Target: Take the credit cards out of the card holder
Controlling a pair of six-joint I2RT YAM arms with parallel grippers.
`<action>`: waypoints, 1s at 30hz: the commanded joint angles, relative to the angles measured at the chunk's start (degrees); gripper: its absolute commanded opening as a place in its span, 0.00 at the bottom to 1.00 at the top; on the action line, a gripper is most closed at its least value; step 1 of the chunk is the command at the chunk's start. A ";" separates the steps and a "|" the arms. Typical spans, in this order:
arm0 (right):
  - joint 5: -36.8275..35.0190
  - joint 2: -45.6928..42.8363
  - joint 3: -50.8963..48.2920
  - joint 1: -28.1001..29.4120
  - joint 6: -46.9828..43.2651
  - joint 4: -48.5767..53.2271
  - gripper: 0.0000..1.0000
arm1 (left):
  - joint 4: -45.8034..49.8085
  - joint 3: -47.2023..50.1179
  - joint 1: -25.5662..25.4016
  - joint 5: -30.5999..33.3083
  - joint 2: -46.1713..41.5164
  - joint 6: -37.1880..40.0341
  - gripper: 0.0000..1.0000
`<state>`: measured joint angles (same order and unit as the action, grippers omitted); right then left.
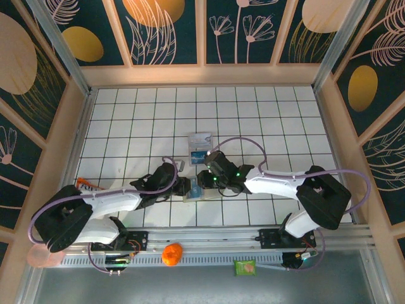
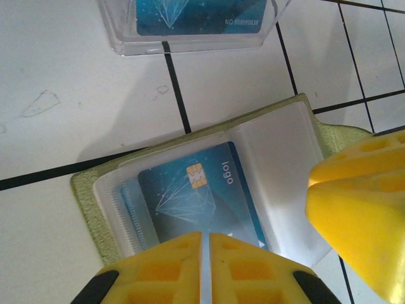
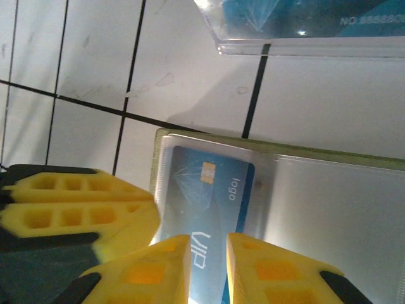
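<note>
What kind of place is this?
Probably a robot test booth, not a home or shop: a white gridded tabletop, leaf-patterned wall panels boxing it in, and a metal mounting rail along the near edge.

You have the card holder (image 2: 85, 190) lying open on the table (image 1: 126, 114), near its middle and toward the near edge. 1 credit card (image 2: 196, 202) lies inside a sleeve on 1 of its 2 panels. The left gripper (image 2: 205, 266) is over the holder's left side, and the right gripper (image 3: 207, 266) is over its right. Just beyond the holder, apart from it, sits a case (image 2: 190, 43) with another card (image 2: 190, 12) in it. On the near rail (image 1: 209, 244), a round object (image 1: 172, 253) lies left of a small packet (image 1: 245, 267).
</note>
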<state>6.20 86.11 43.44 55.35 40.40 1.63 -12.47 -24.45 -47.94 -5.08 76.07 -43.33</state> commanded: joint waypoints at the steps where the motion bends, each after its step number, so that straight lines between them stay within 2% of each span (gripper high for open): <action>1: 5.47 1.37 -0.79 -1.06 -1.58 -2.03 0.24 | -1.04 -1.94 0.21 0.36 2.08 0.81 0.05; 3: 6.79 1.63 -1.49 -1.87 -1.21 -2.94 0.25 | 0.53 -1.96 0.20 2.52 2.74 0.62 0.00; 30: 12.31 6.52 -2.23 -4.73 -1.20 -5.67 0.25 | 0.96 1.07 0.22 3.74 4.70 0.62 0.00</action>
<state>16.86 91.85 41.82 50.98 40.34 -2.09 -12.38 -24.51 -47.94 -2.22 79.70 -43.07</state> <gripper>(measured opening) 0.253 0.043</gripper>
